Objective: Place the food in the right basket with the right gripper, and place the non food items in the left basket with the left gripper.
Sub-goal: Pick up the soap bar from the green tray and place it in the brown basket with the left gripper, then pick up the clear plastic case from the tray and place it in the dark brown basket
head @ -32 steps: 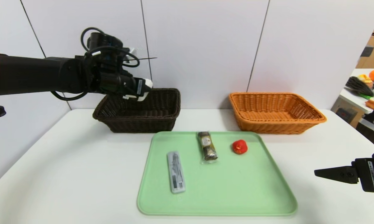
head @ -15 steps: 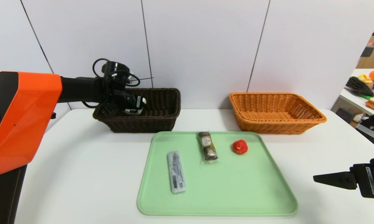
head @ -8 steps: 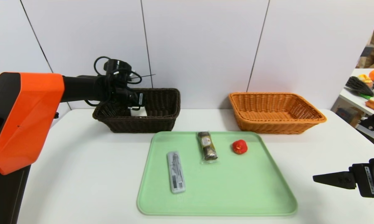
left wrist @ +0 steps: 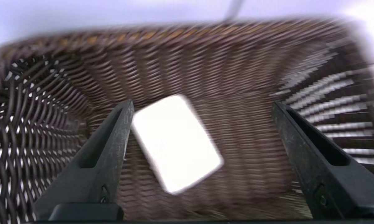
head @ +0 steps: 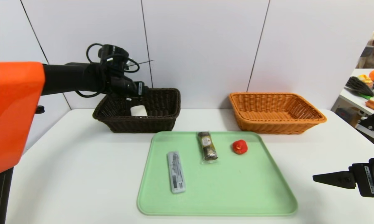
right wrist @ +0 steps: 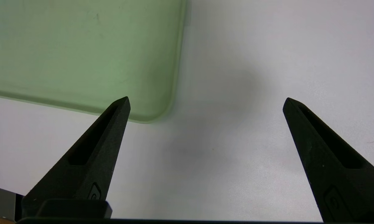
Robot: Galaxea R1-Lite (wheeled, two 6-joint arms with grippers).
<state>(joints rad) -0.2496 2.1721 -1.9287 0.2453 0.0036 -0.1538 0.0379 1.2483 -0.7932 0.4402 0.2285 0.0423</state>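
Note:
The white soap-like block (head: 139, 110) (left wrist: 174, 143) lies on the floor of the dark brown left basket (head: 162, 119) (left wrist: 224, 59). My left gripper (head: 142, 91) (left wrist: 202, 104) hangs open above it, holding nothing. On the green tray (head: 236, 199) lie the grey case (head: 176, 171), the wrapped brown snack roll (head: 207, 146) and the red duck (head: 239, 146). The orange-tan right basket (head: 298, 123) holds nothing that I can see. My right gripper (head: 315, 178) (right wrist: 207, 101) stands open over the bare table, off the tray's near right corner (right wrist: 155, 115).
The white table (head: 81, 174) carries both baskets at the back, against a white panelled wall. A second table with clutter (head: 368, 90) stands beyond the right edge.
My left gripper has opened and let the white block drop into the dark basket, then risen to the rim. The right arm has barely moved.

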